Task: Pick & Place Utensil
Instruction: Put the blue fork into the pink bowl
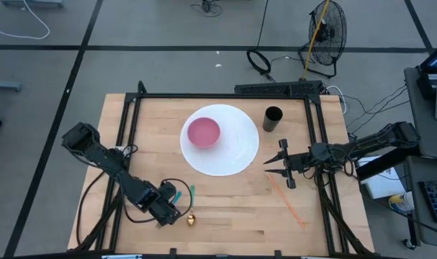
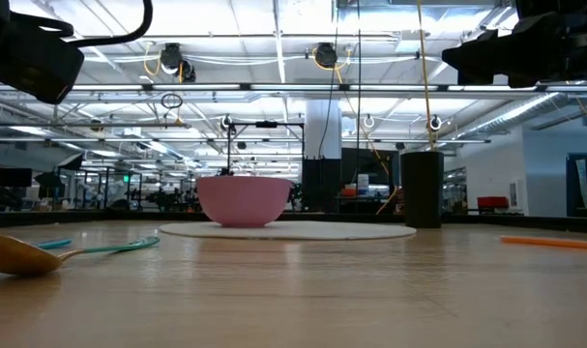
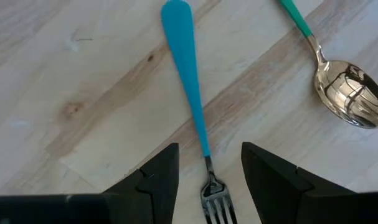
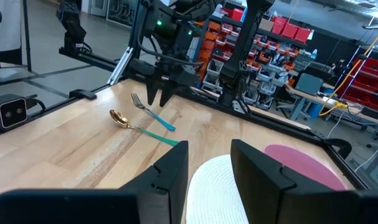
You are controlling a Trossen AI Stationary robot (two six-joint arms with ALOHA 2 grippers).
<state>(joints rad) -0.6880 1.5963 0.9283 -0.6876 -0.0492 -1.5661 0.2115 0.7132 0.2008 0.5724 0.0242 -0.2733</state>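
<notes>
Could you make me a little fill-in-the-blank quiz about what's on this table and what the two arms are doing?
1. The pink bowl sits on a round ____ plate.
2. The open left gripper hangs over the fork with the ____ handle.
3. Beside that fork lies a gold ____ with a green handle.
4. The open right gripper waits near a black ____.

Missing words: white; blue; spoon; cup

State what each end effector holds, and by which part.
Nothing is held. The left end effector is open above the fork; the right end effector is open beside the plate.
</notes>
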